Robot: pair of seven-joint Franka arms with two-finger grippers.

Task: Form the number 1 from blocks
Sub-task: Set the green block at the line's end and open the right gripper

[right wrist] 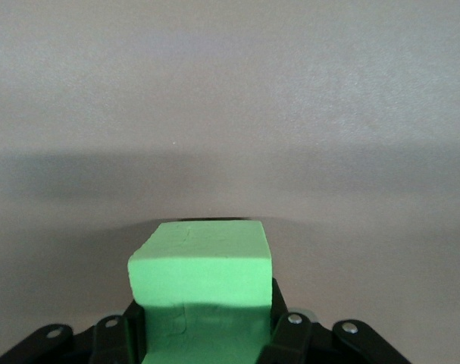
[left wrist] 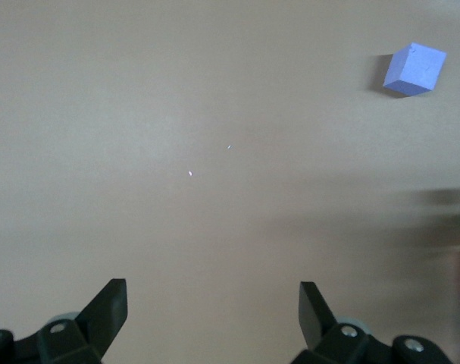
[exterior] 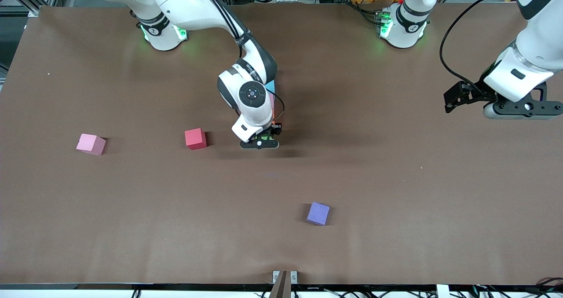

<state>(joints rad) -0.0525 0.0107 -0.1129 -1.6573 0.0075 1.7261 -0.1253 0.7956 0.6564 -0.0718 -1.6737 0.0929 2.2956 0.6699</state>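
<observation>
My right gripper is down low at the middle of the table, shut on a green block. The right wrist view shows that green block filling the space between the fingers of the right gripper. Just past the wrist, a light blue block and a thin orange-red strip peek out; the arm hides the rest. A red block and a pink block lie toward the right arm's end. The purple block sits nearest the front camera. My left gripper waits open over bare table.
The two robot bases stand along the table's back edge. A black cable loops from the left arm. A small metal bracket sits at the table's front edge.
</observation>
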